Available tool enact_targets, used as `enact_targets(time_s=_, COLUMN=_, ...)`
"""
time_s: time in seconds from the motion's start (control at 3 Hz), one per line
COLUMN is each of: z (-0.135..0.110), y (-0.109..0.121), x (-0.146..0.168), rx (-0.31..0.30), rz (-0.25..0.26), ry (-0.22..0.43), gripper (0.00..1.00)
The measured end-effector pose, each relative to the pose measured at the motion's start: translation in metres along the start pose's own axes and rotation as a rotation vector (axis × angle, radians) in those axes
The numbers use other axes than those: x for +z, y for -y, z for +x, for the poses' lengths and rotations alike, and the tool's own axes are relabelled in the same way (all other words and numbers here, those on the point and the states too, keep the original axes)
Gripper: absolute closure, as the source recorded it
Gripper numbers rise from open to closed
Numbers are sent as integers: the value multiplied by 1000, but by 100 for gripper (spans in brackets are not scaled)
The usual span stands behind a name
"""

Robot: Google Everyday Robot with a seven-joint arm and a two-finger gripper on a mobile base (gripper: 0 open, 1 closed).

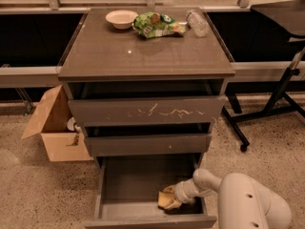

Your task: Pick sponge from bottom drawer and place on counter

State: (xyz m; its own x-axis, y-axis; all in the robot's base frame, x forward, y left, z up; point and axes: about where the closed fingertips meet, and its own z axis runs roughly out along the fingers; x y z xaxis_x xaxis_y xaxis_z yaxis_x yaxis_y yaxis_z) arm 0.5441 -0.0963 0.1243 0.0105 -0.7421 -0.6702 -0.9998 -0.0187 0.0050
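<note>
1. Three dark grey drawers sit under the counter (pixel 143 51). The top drawer (pixel 147 111) has white scratches on its front, and the narrow middle drawer (pixel 147 144) lies below it. The bottom drawer (pixel 138 178) is pulled out, showing its grey inner tray.
2. My tool (pixel 177 198) is down inside the bottom drawer, at the front right of the tray. My white arm (pixel 248 204) reaches in from the lower right.
3. The sponge (pixel 167 200), yellow, lies in the same front right part of the tray, touching the tip of my tool.
4. Tool state: I cannot tell whether the tool is clenched on the sponge or released, because the tip merges with the sponge in this view.
5. At the far edge of the counter stand a white bowl (pixel 121 18), a green snack bag (pixel 157 24) and a clear plastic bottle (pixel 197 23) lying on its side. The bag is between the other two.
6. An open cardboard box (pixel 55 128) stands on the speckled floor just left of the cabinet. A black side table (pixel 281 8) stands to the right.
</note>
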Motion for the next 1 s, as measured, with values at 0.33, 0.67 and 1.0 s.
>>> enact_targets(time_s=0.33, z=0, y=-15, x=-12, rx=-59, rz=-5, ry=-7, gripper=74)
enact_targets(time_s=0.67, z=-11, y=-28, x=-40, rx=-136, rz=-6, ry=46, gripper=95)
enact_targets(time_s=1.0, z=-29, y=-31, x=-76, rx=-226, rz=-13, ry=133, gripper=100)
